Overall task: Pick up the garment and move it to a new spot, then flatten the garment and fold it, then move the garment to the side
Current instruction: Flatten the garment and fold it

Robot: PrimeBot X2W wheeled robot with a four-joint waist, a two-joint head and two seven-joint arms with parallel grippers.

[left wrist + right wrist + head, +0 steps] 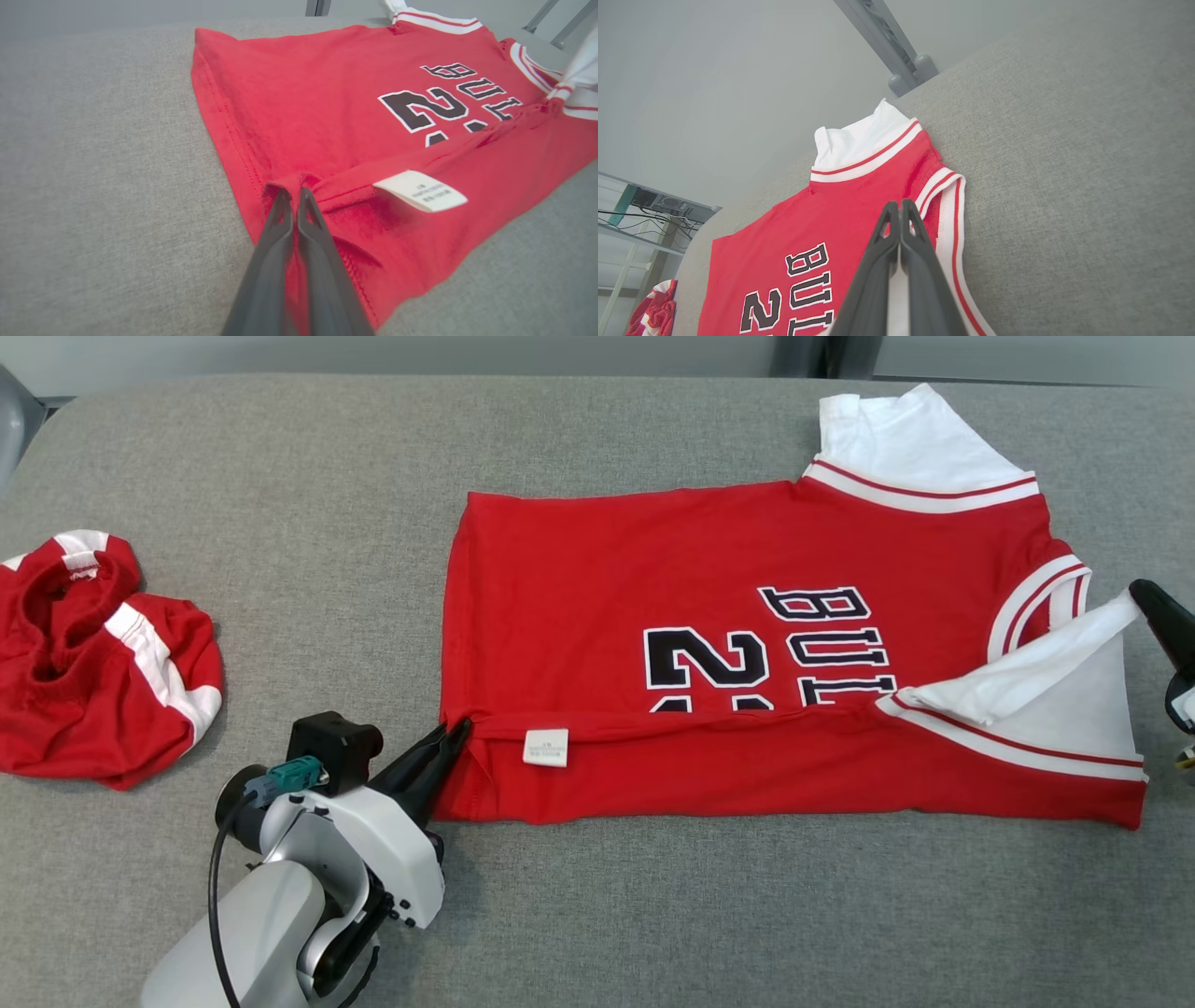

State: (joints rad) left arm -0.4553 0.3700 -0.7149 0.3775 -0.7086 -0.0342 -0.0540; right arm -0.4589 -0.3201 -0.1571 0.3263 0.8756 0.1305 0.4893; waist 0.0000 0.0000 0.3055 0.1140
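Lying across the middle and right of the grey cloth-covered table [280,476], the red jersey [653,569] was spread flat with its black number and lettering facing up and its neck opening toward the robot's right. Its near edge was folded over onto the front, and a white care label [546,748] showed on that flap. The left end effector [455,733] was clenched on the corner of the folded hem, its fingers pressed together around the red cloth. The right end effector [1141,595] was clamped on the near white sleeve [1074,709], holding its tip raised over the flap. Well apart, at the table's left edge, a crumpled red-and-white garment [93,663] lay in a heap.
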